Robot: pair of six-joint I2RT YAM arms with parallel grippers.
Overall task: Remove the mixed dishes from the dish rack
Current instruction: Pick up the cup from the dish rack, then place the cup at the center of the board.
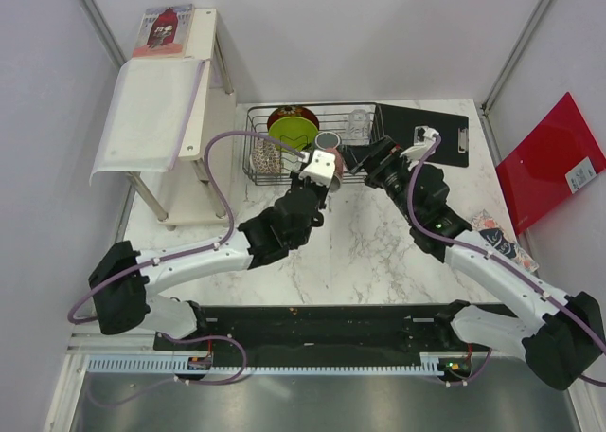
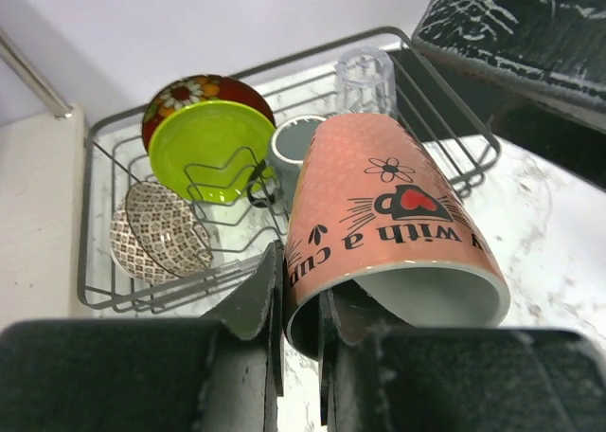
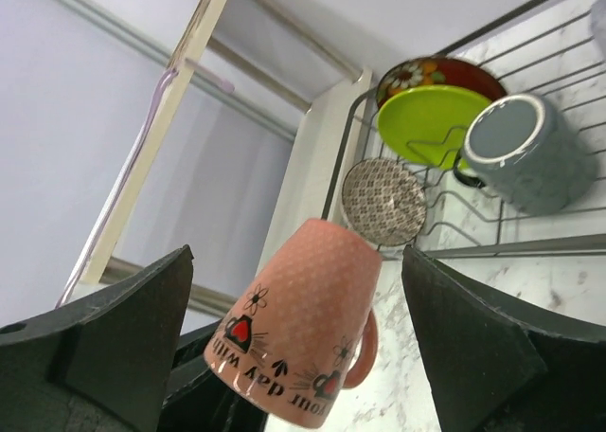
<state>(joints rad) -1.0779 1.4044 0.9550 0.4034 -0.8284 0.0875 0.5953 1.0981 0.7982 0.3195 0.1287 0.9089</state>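
My left gripper (image 2: 301, 280) is shut on the rim of the orange-red cup (image 2: 388, 205) and holds it on its side, mouth toward me, in the air in front of the dish rack (image 2: 95, 261). My right gripper (image 3: 295, 261) is wide open, and the cup (image 3: 303, 328) hangs just beyond its fingertips. In the rack stand the lime-green plate (image 2: 210, 148), the dark red bowl (image 2: 194, 91), the small patterned bowl (image 2: 159, 231), the dark grey mug (image 2: 294, 148) and the clear glass (image 2: 365, 72). From above, both grippers meet at the rack's front edge (image 1: 284, 178).
A white shelf stand (image 1: 161, 119) is left of the rack. A black clipboard (image 1: 426, 134) lies right of it. A red folder (image 1: 554, 162) leans at the right wall, a patterned packet (image 1: 502, 238) below it. A black mat (image 1: 312, 323) lies along the near edge.
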